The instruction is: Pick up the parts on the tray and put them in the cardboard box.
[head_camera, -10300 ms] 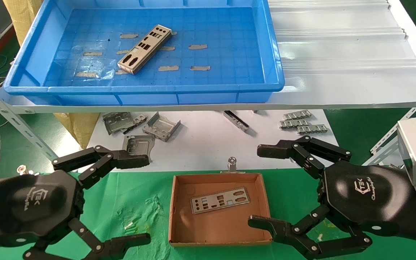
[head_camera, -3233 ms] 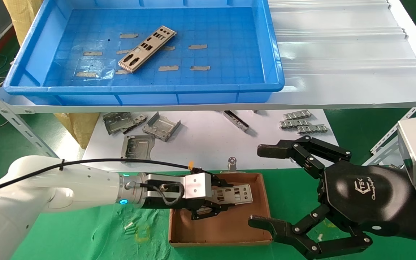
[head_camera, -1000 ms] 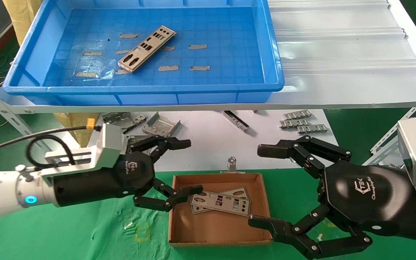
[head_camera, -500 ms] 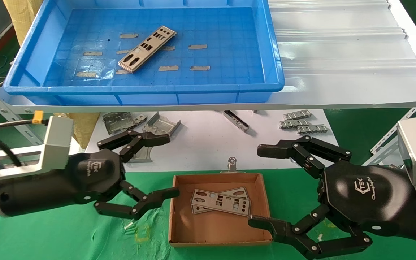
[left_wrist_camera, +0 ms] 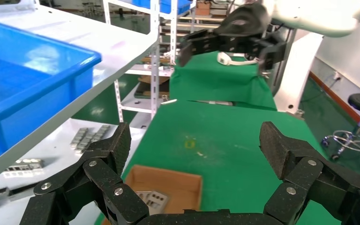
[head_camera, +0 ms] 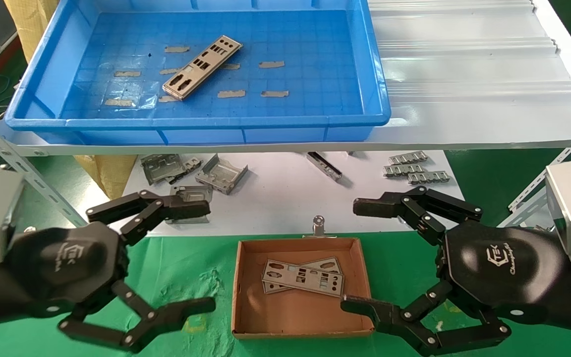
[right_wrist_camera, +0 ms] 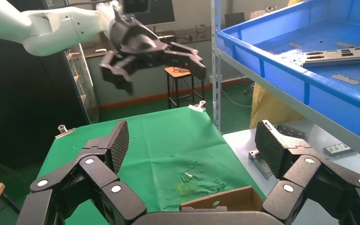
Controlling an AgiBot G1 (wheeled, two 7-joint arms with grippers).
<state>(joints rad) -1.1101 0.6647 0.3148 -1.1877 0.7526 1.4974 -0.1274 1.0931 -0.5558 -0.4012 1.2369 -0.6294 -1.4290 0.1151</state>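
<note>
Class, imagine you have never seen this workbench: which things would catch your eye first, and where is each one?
The bright-blue tray on the upper shelf stands out first, with one silvery punched plate lying slantwise on its floor. Below, on the green cloth, a small cardboard box holds two more plates overlapping. The open black left gripper and right gripper flank the box, both empty.

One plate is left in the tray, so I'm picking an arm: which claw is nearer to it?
Left. The left claw hangs open below the shelf on the plate's side of the tray; the right claw, open too, sits farther across, beside the cardboard box.
</note>
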